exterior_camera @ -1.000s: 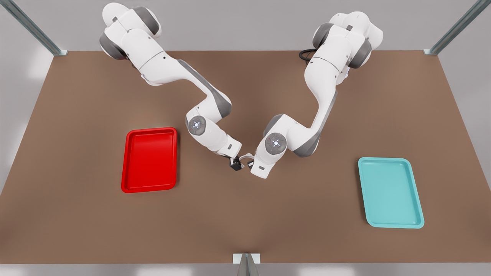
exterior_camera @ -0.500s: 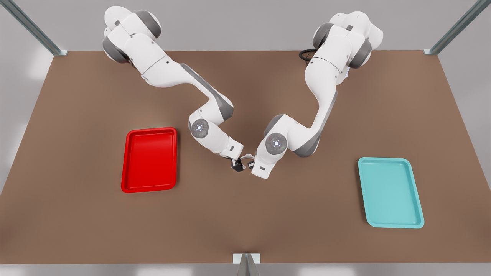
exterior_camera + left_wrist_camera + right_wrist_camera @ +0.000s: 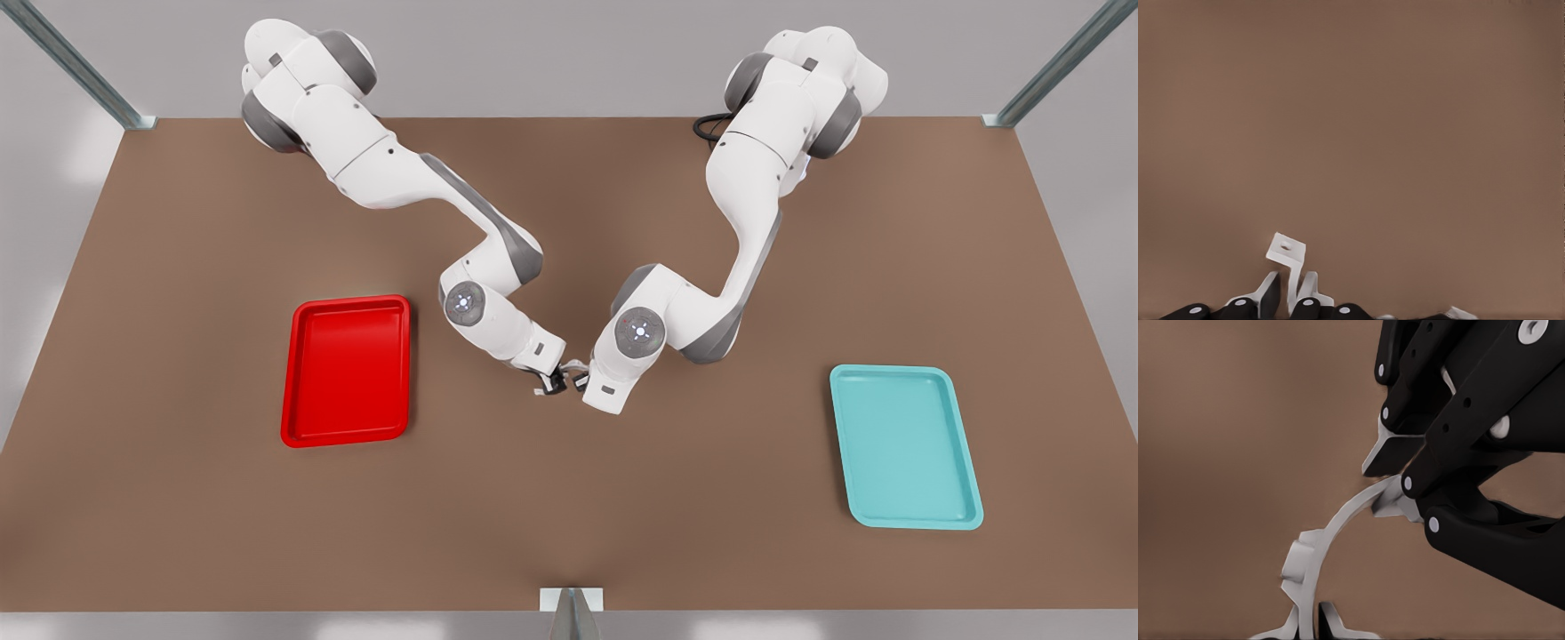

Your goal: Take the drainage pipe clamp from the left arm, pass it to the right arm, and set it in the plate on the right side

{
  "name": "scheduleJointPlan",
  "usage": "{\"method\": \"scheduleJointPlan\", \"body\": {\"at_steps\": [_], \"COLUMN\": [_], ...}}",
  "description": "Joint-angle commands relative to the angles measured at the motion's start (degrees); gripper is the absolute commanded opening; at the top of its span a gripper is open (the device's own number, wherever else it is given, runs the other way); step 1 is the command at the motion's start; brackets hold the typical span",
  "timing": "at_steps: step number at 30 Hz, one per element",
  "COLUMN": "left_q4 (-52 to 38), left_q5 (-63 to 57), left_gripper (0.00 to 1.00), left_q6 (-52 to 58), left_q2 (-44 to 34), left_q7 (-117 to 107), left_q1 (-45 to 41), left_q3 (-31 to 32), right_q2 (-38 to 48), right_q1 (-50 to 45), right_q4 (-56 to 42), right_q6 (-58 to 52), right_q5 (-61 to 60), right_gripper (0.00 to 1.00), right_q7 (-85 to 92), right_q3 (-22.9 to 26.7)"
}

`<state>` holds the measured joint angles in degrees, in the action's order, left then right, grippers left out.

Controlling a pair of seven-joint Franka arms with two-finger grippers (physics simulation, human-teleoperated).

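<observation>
Both arms reach down and inward over the middle of the brown table [image 3: 569, 524], elbows bent, so that their wrists nearly meet. The left arm comes in from the front view's right. Its left hand [image 3: 579, 380] is clamped on the drainage pipe clamp [image 3: 1338, 520], held clear above the table. In the left wrist view the two fingertips pinch the white strip just below its bent tab with the hole [image 3: 1286, 250].

The right arm comes in from the front view's left, forearm sloping down toward the other wrist. Its right hand [image 3: 551, 384] sits just beside the left one. In the right wrist view its own fingers [image 3: 1333, 617] straddle the near tabbed end of the half-ring at a narrow spread, with a thin gap on one side. The left hand's black fingers grip the far end.

The red plate [image 3: 295, 373] lies on the table at the front view's left, near the right arm. A teal tray [image 3: 907, 444] lies well apart at the front view's right.
</observation>
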<state>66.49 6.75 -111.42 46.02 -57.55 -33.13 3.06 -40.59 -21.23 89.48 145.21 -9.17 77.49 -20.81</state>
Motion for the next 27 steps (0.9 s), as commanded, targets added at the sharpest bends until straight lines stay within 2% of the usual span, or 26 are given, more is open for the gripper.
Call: {"method": "scheduleJointPlan", "body": {"at_steps": [1, 8, 15, 17, 18, 20, 22, 23, 24, 25, 26, 27], "left_q4": [0.0, -0.6, -3.0, -5.3, -7.9, -8.4, -8.7, -8.0, -1.6, 10.6, 15.1, 13.3], "left_q5": [-0.4, -0.4, 1.1, 2.9, 2.9, 0.5, -4.5, -6.9, -8.9, -10.7, -10.6, -9.9], "left_gripper": [1.0, 1.0, 1.0, 1.0, 1.0, 1.0, 1.0, 1.0, 1.0, 1.0, 1.0, 1.0], "left_q6": [0.7, 1.1, 9.8, 17.9, 22.9, 30.0, 34.5, 34.3, 31.0, 25.0, 28.5, 35.4], "left_q2": [-0.1, -0.3, -2.6, -4.8, -5.8, -9.7, -10.7, -12.8, -16.6, -23.8, -28.7, -28.4], "left_q7": [-0.5, -0.5, -0.3, 0.2, 2.3, 20.9, 36.9, 43.6, 44.5, 45.3, 50.6, 50.9], "left_q1": [0.0, 0.0, 3.0, 5.9, 10.1, 20.6, 24.7, 26.1, 26.6, 26.6, 26.0, 26.3], "left_q3": [0.0, 0.0, -0.3, -0.3, -0.2, -0.3, -0.6, -0.2, 0.8, 2.5, 2.4, 2.3], "right_q2": [0.1, 0.1, 0.4, 0.7, 1.0, 3.5, 4.6, 6.0, 7.8, 7.9, 7.5, 7.3], "right_q1": [0.0, 0.2, 2.1, 5.3, 7.8, 15.2, 22.1, 25.8, 29.4, 32.4, 35.3, 37.0], "right_q4": [-0.1, -0.1, -0.2, -0.1, -0.1, 0.1, 0.7, 1.1, 3.2, 3.4, 3.8, 3.8], "right_q6": [0.1, 0.1, -0.5, -3.3, -6.2, -15.9, -20.6, -21.9, -21.9, -21.5, -20.9, -20.1], "right_q5": [-0.1, -0.1, 0.6, 2.1, 3.4, 9.8, 13.1, 13.6, 13.8, 16.5, 18.1, 18.9], "right_gripper": [0.22, 0.22, 0.22, 0.22, 0.22, 0.22, 0.22, 0.22, 0.22, 0.22, 0.22, 0.22], "right_q7": [0.2, 0.1, 0.6, 1.3, 2.7, 5.2, 5.9, 6.8, 6.0, 6.0, 6.0, 6.2], "right_q3": [0.0, 0.0, 0.1, 0.1, 0.2, 0.1, 0.2, 0.2, 0.2, 0.3, 0.2, 0.2]}}
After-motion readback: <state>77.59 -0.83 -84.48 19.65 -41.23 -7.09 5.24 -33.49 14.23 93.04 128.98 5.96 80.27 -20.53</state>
